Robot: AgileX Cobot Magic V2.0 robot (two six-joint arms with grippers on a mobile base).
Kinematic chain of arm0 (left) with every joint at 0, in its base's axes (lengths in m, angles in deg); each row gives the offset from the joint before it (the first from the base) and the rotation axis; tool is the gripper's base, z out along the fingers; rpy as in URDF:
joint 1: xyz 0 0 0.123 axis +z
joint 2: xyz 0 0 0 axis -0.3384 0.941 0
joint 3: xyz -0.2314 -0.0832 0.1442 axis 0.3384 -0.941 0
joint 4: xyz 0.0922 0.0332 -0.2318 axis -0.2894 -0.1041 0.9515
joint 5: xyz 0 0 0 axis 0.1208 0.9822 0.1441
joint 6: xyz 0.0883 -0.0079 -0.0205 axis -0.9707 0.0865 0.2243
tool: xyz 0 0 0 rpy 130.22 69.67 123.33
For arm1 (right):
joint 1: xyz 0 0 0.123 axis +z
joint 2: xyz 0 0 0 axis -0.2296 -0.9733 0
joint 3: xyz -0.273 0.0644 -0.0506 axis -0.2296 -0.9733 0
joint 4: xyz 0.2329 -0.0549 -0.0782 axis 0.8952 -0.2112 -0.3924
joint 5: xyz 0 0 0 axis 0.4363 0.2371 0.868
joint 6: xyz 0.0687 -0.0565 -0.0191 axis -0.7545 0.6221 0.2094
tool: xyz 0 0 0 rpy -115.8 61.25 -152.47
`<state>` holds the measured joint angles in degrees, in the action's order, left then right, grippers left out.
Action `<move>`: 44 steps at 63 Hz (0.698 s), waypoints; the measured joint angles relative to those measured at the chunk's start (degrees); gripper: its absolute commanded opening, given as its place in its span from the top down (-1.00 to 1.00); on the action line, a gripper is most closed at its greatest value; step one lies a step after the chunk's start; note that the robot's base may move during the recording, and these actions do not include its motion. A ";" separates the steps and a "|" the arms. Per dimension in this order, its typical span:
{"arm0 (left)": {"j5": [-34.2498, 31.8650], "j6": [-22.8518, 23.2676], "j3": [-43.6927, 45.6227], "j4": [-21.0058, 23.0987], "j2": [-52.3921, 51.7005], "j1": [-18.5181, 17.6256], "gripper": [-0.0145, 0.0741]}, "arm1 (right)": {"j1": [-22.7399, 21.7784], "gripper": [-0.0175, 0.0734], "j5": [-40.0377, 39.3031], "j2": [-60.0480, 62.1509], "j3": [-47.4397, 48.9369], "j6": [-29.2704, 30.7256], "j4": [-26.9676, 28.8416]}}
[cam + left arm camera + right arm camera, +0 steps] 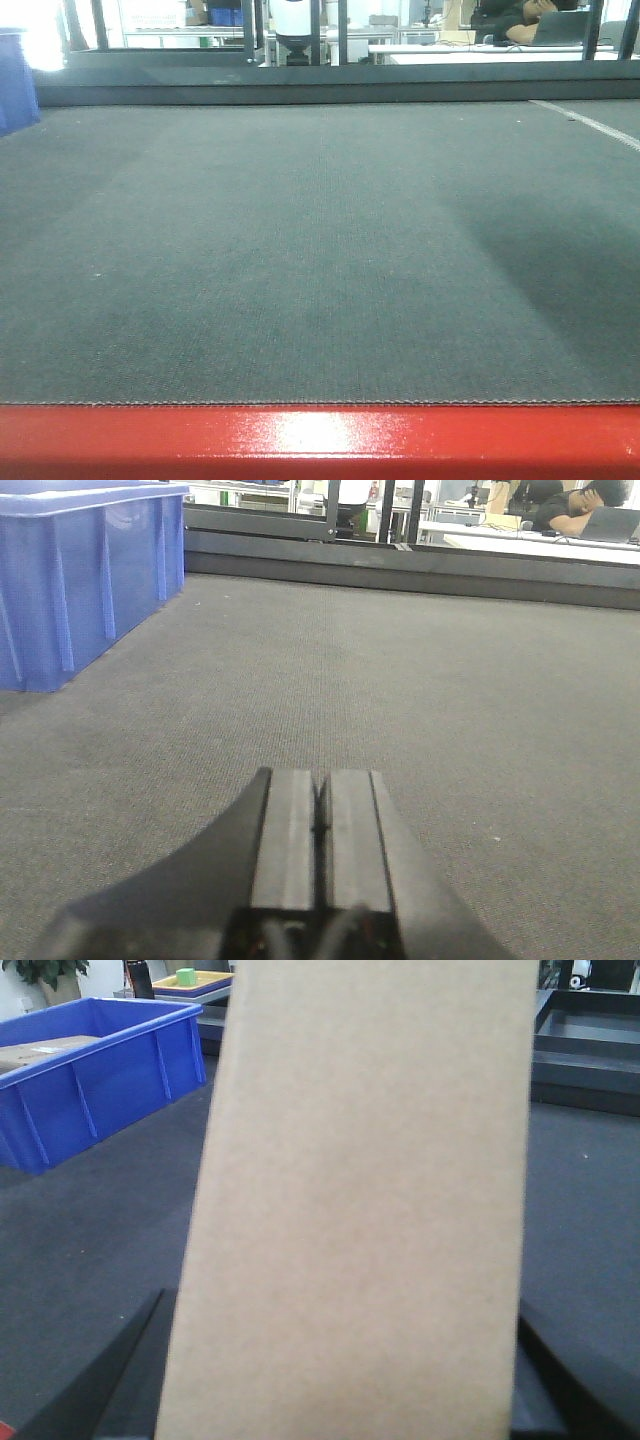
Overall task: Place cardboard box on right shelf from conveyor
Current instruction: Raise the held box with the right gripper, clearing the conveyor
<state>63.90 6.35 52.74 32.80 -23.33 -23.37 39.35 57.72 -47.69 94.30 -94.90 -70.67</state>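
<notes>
The cardboard box (360, 1200), plain tan and smooth, fills the middle of the right wrist view and stands lengthwise away from the camera. My right gripper (340, 1300) is shut on the box, its dark fingers (110, 1380) showing on either side at the bottom. Under it lies the dark grey conveyor (90, 1250). The front view shows the conveyor (320, 250) with its red front edge and no box on it. My left gripper (320, 775) hovers low over the belt (470, 700), shut with nothing in it. The right shelf is out of view.
A blue plastic bin (80, 580) stands on the belt at the left, seen also in the right wrist view (90, 1080) and at the front view's left edge (15, 90). A black rail (320, 88) bounds the far side. A black tray (590, 1055) sits at right.
</notes>
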 measured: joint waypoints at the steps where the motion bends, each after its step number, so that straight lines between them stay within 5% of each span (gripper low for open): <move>1: 0.00 0.00 0.00 0.00 0.00 0.00 0.94 | 0.00 0.10 0.00 -0.02 0.00 0.00 0.00; 44: 0.00 0.00 0.00 0.00 0.00 0.00 0.94 | 0.00 0.10 0.38 -0.02 0.00 0.02 0.00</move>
<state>63.90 6.35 52.74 32.80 -23.33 -23.37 39.35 58.11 -47.71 94.30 -94.88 -70.67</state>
